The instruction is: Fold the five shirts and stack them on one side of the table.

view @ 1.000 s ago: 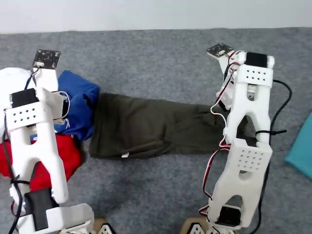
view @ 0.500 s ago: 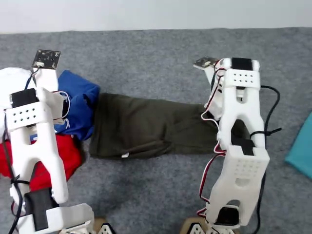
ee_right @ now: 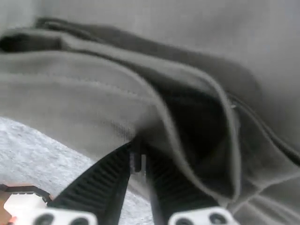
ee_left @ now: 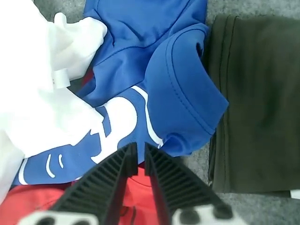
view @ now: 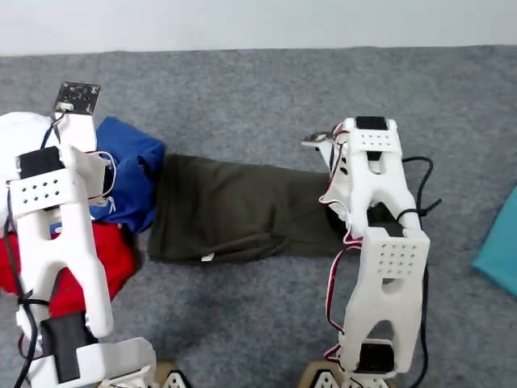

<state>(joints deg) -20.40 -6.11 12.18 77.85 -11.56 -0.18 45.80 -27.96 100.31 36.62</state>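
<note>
A dark olive shirt [view: 234, 210] lies stretched across the middle of the grey table. My right arm [view: 367, 186] stands over its right end. In the right wrist view my right gripper [ee_right: 138, 157] is shut on a fold of the olive shirt [ee_right: 93, 84], pinching it just above the table. At the left lie a crumpled blue shirt [view: 129, 174], a white shirt [view: 20, 133] and a red shirt [view: 113, 259] in a heap. My left gripper [ee_left: 139, 154] hangs shut and empty over the blue shirt [ee_left: 178, 79] and the red shirt [ee_left: 28, 206], beside the olive shirt's left edge [ee_left: 253, 93].
A teal shirt [view: 501, 250] lies at the right edge of the table. Bare grey cloth [view: 242, 97] covers the back of the table, and more of it shows in front of the olive shirt. The white shirt [ee_left: 37, 93] overlaps the blue one.
My right arm has swung to the left, and its gripper has come down and shut on the right end of the olive shirt. The left arm has kept still.
</note>
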